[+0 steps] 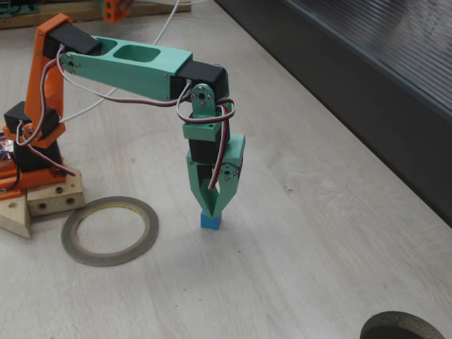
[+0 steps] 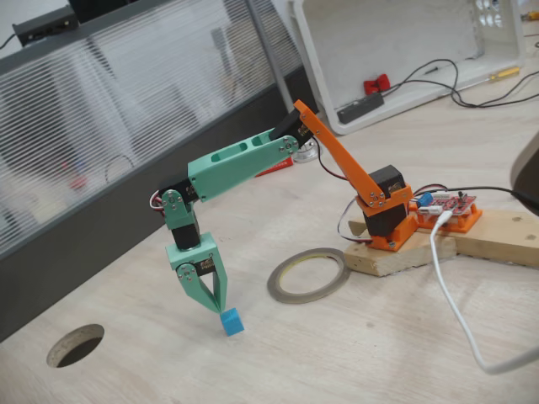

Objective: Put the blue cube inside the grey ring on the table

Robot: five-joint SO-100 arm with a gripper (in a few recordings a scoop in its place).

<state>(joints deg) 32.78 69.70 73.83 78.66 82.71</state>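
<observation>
The green pincer (image 1: 210,207) points straight down at mid-frame in both fixed views, its tips drawn together at the top of the blue cube (image 1: 210,220), with nothing between them. The cube rests on the pale wood-grain worktop (image 1: 304,268). The grey ring (image 1: 109,230) lies flat at lower left of this fixed view, near the cube but apart from it, beside the wooden block (image 1: 53,196) under the orange arm base. A white cable (image 2: 459,311) trails across the worktop at lower right.
</observation>
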